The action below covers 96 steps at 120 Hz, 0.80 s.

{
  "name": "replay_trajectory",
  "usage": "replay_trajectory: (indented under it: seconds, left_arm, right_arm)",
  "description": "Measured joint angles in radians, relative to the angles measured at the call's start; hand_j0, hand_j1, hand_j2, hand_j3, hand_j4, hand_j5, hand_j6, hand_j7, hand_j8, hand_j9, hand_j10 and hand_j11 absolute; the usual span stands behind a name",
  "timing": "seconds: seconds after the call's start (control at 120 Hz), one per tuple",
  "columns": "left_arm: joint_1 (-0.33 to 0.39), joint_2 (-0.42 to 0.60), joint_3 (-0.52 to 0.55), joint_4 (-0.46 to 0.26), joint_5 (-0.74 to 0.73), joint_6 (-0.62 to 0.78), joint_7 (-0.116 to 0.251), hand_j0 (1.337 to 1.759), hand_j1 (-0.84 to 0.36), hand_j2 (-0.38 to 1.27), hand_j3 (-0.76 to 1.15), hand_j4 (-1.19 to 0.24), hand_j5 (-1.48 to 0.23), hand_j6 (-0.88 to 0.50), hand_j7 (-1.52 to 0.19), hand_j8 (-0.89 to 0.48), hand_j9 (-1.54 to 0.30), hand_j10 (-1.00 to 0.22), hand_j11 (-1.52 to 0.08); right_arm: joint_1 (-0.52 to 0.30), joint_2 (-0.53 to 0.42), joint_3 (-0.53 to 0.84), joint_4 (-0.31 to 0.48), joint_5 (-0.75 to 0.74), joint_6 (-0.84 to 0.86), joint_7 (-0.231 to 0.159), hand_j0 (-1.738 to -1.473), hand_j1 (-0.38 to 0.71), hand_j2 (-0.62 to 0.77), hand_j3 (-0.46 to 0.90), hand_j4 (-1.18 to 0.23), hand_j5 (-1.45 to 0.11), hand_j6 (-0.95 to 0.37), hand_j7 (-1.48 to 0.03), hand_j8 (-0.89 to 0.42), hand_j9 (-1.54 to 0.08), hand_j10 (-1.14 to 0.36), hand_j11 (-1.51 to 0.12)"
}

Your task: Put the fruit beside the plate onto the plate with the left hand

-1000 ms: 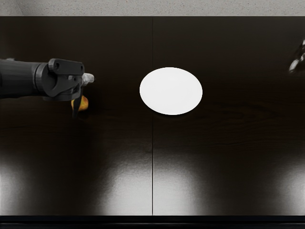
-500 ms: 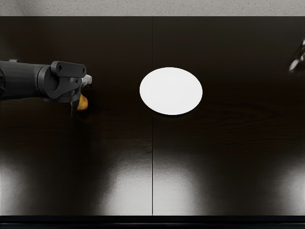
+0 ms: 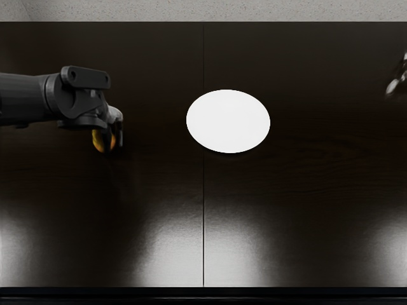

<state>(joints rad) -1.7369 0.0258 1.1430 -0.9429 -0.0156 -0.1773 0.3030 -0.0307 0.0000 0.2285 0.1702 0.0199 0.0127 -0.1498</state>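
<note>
As I scan the table (image 3: 299,210): dark glossy top, seam (image 3: 203,216) down the mid, glare patches (image 3: 168,244) toward the near edge.
Plate (image 3: 227,121): white, round, flat; sits across the seam, mostly on its right.
Path btwn fruit (image 3: 99,142) and plate: bare tabletop only.
Fruit look: small, orange-yellow, mostly hidden behind fingers.
Fruit spot: well left of plate, under the hand, not on plate.
Left hand (image 3: 102,122): arm in from left edge, fingers curled down round fruit, gripping it; can't tell if it's off the table.
Right hand (image 3: 397,79): blurred sliver at right edge; I can't tell its state.
</note>
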Motion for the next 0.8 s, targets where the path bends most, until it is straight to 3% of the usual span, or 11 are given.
replay_trajectory:
  seconds: [0.108,0.167,0.242,0.308,0.325,0.408,0.533,0.667,0.733,0.8]
  left_arm:
    - [-0.013,0.002,-0.003,-0.002,-0.014,-0.018,-0.001,1.649,-0.5,0.44,0.0,-0.79,-1.16,-0.24,-1.02,-0.07,-1.08,-0.27,-1.08]
    - [-0.028,0.01,-0.004,-0.003,-0.036,-0.025,-0.001,1.652,-0.39,0.42,0.0,-0.76,-1.24,-0.4,-1.06,-0.2,-1.09,-0.28,-1.09]
    - [-0.069,0.037,-0.008,-0.007,-0.069,-0.022,-0.001,1.653,-0.42,0.54,0.0,-0.79,-1.21,-0.54,-1.08,-0.28,-1.1,-0.4,-1.1]
    - [-0.086,0.038,-0.034,-0.013,-0.096,-0.021,-0.001,1.654,-0.42,0.58,0.0,-0.81,-1.19,-0.63,-1.1,-0.32,-1.11,-0.44,-1.11]
    - [-0.09,0.038,-0.04,-0.015,-0.107,-0.021,-0.002,1.654,-0.43,0.69,0.0,-0.82,-1.19,-0.65,-1.1,-0.34,-1.11,-0.45,-1.11]
    - [-0.115,0.045,-0.066,-0.02,-0.161,-0.021,-0.002,1.654,-0.47,0.82,0.0,-0.83,-1.18,-0.72,-1.12,-0.38,-1.13,-0.48,-1.12]
    - [-0.138,0.053,-0.11,-0.022,-0.245,-0.02,-0.002,1.654,-0.46,0.81,0.0,-0.85,-1.16,-0.79,-1.13,-0.41,-1.13,-0.53,-1.13]
    - [-0.15,0.05,-0.217,-0.002,-0.311,-0.019,-0.002,1.655,-0.46,0.8,0.0,-0.85,-1.16,-0.82,-1.14,-0.41,-1.13,-0.53,-1.13]
    - [-0.117,0.033,-0.302,0.055,-0.322,-0.018,-0.003,1.655,-0.46,0.8,0.0,-0.86,-1.16,-0.83,-1.14,-0.41,-1.13,-0.53,-1.13]
    - [-0.037,0.001,-0.443,0.127,-0.292,-0.018,-0.004,1.654,-0.46,0.8,0.0,-0.86,-1.15,-0.84,-1.14,-0.43,-1.13,-0.53,-1.13]
  right_arm:
    - [0.0,0.0,0.0,0.0,0.0,0.0,0.0,-1.658,-0.35,0.0,0.0,0.0,0.0,0.0,0.0,0.0,0.0,0.0,0.0]
    - [0.0,0.0,0.0,0.0,0.0,0.0,0.0,-1.658,-0.35,0.0,0.0,0.0,0.0,0.0,0.0,0.0,0.0,0.0,0.0]
    - [0.0,0.0,0.0,0.0,0.0,0.0,0.0,-1.658,-0.35,0.0,0.0,0.0,0.0,0.0,0.0,0.0,0.0,0.0,0.0]
    - [0.0,0.0,0.0,0.0,0.0,0.0,0.0,-1.658,-0.35,0.0,0.0,0.0,0.0,0.0,0.0,0.0,0.0,0.0,0.0]
    - [0.0,0.0,0.0,0.0,0.0,0.0,0.0,-1.658,-0.35,0.0,0.0,0.0,0.0,0.0,0.0,0.0,0.0,0.0,0.0]
    - [0.0,0.0,0.0,0.0,0.0,0.0,0.0,-1.658,-0.35,0.0,0.0,0.0,0.0,0.0,0.0,0.0,0.0,0.0,0.0]
    - [0.0,0.0,0.0,0.0,0.0,0.0,0.0,-1.658,-0.35,0.0,0.0,0.0,0.0,0.0,0.0,0.0,0.0,0.0,0.0]
    - [0.0,0.0,0.0,0.0,0.0,0.0,0.0,-1.658,-0.35,0.0,0.0,0.0,0.0,0.0,0.0,0.0,0.0,0.0,0.0]
    - [0.0,0.0,0.0,0.0,0.0,0.0,0.0,-1.658,-0.35,0.0,0.0,0.0,0.0,0.0,0.0,0.0,0.0,0.0,0.0]
    - [0.0,0.0,0.0,0.0,0.0,0.0,0.0,-1.658,-0.35,0.0,0.0,0.0,0.0,0.0,0.0,0.0,0.0,0.0,0.0]
